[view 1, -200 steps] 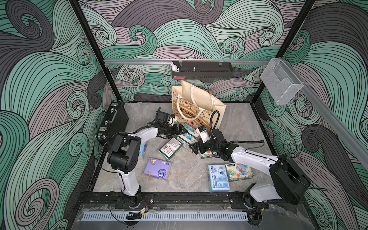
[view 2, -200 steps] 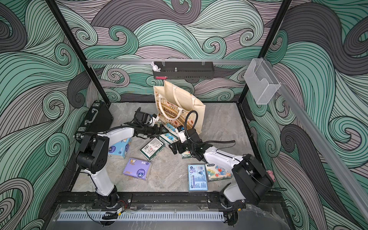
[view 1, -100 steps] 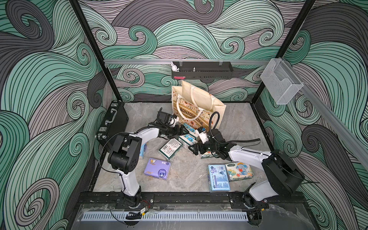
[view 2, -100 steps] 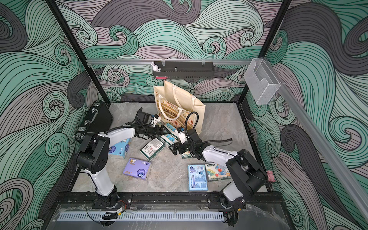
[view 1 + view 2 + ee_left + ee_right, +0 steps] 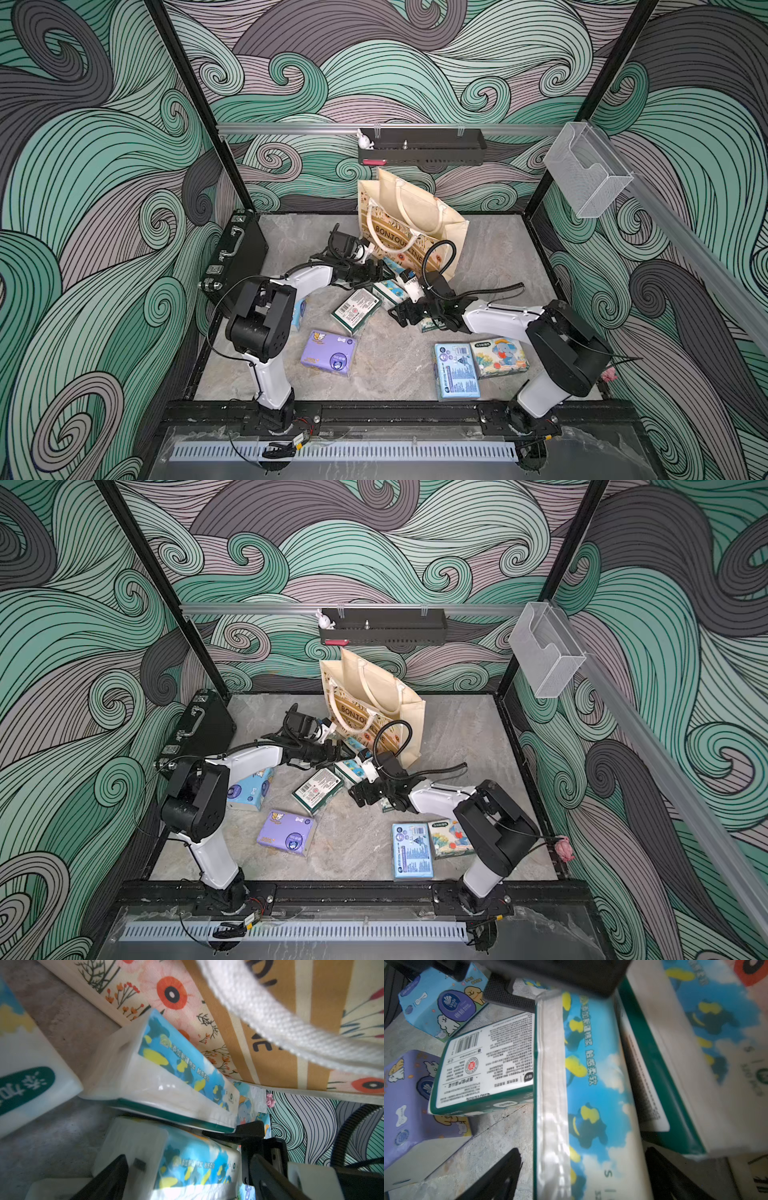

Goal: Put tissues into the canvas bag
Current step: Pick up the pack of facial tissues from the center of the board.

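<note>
Left gripper and right gripper gape empty astride a floral tissue pack, likely soft, light, slippery: pinch across its narrow width.

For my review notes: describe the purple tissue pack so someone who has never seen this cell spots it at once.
Start at the canvas bag standing at the back of the table. Come forward past the dark green pack with the white barcode label; the purple pack lies flat in front of it. It is the only purple pack, printed with cartoon dogs.
</note>
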Controlling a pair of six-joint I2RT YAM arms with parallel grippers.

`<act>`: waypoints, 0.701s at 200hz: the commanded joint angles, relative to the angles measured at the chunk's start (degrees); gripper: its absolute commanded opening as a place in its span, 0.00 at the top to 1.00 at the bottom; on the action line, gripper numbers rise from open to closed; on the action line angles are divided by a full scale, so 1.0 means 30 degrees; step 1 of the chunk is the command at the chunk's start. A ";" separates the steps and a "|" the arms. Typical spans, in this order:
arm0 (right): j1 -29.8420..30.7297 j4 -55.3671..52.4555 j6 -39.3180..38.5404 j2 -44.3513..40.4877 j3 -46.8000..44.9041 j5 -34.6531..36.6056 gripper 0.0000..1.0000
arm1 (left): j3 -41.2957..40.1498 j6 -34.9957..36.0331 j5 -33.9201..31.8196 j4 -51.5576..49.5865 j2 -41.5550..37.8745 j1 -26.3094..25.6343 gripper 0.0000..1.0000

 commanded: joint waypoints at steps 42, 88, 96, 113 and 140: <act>0.0267 -0.1664 -0.0692 0.0927 0.0634 0.1176 0.20 | 0.0846 0.0486 0.0390 -0.0903 0.0491 -0.0172 0.06; 0.0296 -0.1820 -0.0840 0.0899 0.0713 0.1253 0.34 | 0.0987 0.0599 0.0399 -0.1179 0.0515 -0.0129 0.06; 0.0296 -0.1754 -0.0862 0.0762 0.0626 0.1308 0.37 | 0.1054 0.0752 0.0343 -0.1360 0.0460 -0.0122 0.06; 0.0296 -0.1528 -0.0869 0.0509 0.0393 0.1399 0.38 | 0.1197 0.1047 0.0077 -0.1720 0.0385 -0.0061 0.06; 0.0296 -0.1390 -0.1114 0.0338 0.0184 0.1125 0.42 | 0.1198 0.1228 -0.0050 -0.1799 0.0125 0.0097 0.06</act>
